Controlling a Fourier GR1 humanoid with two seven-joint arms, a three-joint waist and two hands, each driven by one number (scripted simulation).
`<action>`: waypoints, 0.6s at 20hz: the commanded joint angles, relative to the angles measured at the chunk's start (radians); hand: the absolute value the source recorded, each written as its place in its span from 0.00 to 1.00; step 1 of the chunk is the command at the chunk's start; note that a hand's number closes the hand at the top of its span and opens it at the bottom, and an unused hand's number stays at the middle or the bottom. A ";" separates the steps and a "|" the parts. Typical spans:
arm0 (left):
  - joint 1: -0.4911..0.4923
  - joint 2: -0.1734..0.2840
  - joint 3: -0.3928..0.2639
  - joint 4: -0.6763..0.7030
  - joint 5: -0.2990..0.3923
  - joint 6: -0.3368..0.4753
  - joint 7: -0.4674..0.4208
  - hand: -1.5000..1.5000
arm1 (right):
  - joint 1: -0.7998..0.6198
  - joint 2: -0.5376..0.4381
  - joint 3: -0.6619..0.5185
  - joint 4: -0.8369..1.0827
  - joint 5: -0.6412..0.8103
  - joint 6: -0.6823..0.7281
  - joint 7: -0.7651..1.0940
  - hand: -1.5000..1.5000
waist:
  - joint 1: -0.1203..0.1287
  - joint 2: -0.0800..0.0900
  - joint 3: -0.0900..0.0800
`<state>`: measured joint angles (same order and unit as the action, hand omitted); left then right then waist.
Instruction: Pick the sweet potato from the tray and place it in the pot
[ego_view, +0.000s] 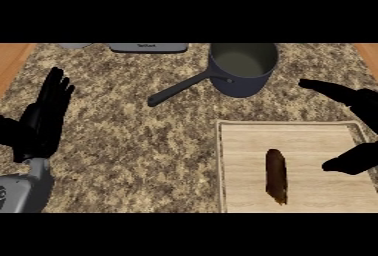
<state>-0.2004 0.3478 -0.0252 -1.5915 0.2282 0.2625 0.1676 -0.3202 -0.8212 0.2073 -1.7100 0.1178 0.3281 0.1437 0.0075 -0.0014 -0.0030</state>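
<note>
Sweet potato (276, 176) untouched on tray (244, 150), lower right; right hand (353, 130) spread open beside it; pot (242, 67) waits, upper centre.

A speckled brown-and-grey granite counter (140, 140) fills nearly the whole frame, its mottled surface evenly lit with only soft shadows. Strips of warm orange-brown wood (13, 57) show at the upper left and upper right corners, beyond the counter's edges. Along the top edge, left of centre, sits the lower part of a flat grey appliance (148, 47) with small lettering too fine to read, and a pale rounded object (74, 45) is cut off just to its left.
</note>
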 joint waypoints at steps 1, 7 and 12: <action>-0.013 0.012 0.005 -0.012 0.006 -0.010 0.033 0.50 | -0.065 -0.035 0.114 -0.042 0.009 0.160 0.193 0.00 | 0.013 0.000 0.000; 0.018 -0.009 -0.012 -0.025 -0.020 -0.006 0.000 0.50 | -0.178 0.042 0.277 -0.106 0.000 0.335 0.508 0.00 | 0.019 0.000 -0.001; 0.001 0.003 0.025 -0.018 0.005 -0.032 0.034 0.50 | -0.190 0.188 0.351 -0.111 -0.016 0.386 0.745 0.00 | 0.000 0.000 0.001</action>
<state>-0.2086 0.3452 -0.0197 -1.6061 0.2187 0.2533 0.1972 -0.4893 -0.7147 0.5023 -1.8081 0.1110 0.6575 0.7171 0.0143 -0.0013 -0.0025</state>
